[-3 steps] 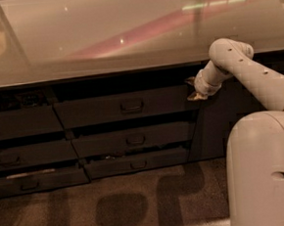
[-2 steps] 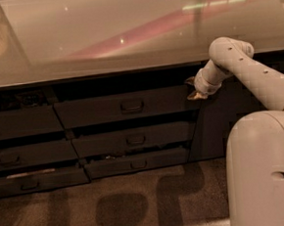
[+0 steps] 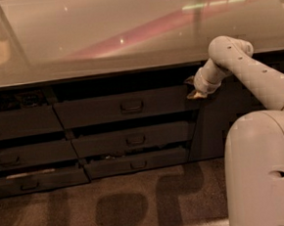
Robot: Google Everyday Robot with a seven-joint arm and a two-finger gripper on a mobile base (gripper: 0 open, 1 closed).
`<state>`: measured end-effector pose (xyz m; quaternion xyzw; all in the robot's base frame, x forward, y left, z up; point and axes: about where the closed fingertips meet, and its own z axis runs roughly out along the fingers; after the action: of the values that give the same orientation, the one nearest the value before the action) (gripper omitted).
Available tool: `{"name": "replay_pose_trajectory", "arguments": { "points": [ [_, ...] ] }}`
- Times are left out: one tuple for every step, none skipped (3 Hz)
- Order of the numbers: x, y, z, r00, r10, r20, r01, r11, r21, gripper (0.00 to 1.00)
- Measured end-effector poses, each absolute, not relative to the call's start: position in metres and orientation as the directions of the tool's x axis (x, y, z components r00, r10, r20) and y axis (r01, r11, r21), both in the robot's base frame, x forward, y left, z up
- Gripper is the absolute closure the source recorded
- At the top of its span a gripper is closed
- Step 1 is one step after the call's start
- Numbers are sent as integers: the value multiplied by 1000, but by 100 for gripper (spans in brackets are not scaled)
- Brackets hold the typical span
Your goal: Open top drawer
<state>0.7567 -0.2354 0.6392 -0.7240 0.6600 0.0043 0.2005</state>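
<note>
Step in hand, by judgement: engaging the top drawer (image 3: 93, 111), whose front lies directly under the counter's (image 3: 104, 64) front edge, with no clear sign of being drawn out. The gripper (image 3: 194, 88) sits at the front's upper right corner, well apart from the central handle (image 3: 131, 106); whether it is spread or pressed together cannot be told. The arm (image 3: 249, 72) reaches in from the right, elbow raised, wrist angled down-left; the next move calls for a secure purchase, then a straight outward pull.
</note>
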Motion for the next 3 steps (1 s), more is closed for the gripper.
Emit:
{"name": "replay_pose_trajectory", "arguments": {
  "points": [
    [757,-235,640,129,-954,-271,-957,-48,-285,100],
    [759,-236,642,129,-954,-271,-957,-48,-285,100],
    [760,-236,642,129,-954,-271,-957,-49,-285,100]
  ]
}}
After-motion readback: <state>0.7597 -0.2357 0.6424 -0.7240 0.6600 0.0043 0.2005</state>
